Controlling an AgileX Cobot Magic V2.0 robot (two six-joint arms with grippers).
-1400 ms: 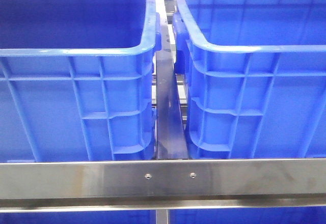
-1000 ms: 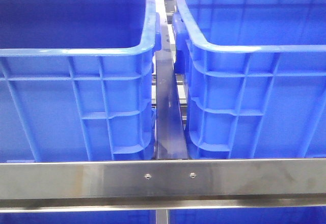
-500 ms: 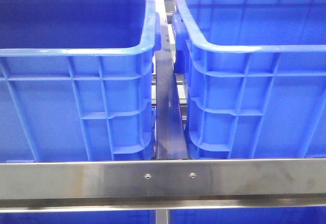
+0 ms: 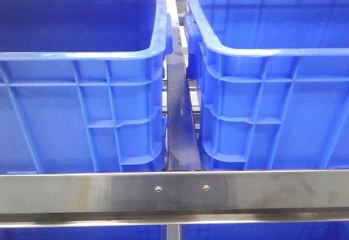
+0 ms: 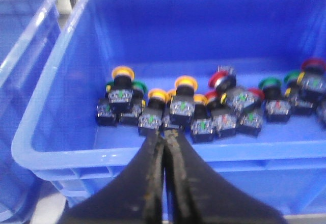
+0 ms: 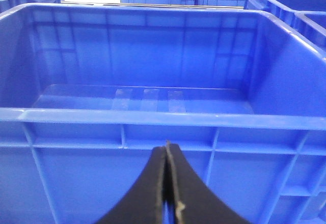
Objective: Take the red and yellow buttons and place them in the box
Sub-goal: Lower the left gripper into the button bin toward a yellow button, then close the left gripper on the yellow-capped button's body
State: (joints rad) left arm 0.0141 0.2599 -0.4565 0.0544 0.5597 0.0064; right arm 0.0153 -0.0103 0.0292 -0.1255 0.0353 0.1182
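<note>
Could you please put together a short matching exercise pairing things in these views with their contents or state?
Column one:
1. crate in the left wrist view
2. crate in the right wrist view
3. left end effector
4. steel rail

Column two:
A. runs across in front of both crates
B. holds a heap of push buttons
C. shows no buttons inside
D. fingers closed together, gripping nothing

Pairs: 1-B, 2-C, 3-D, 4-A
</note>
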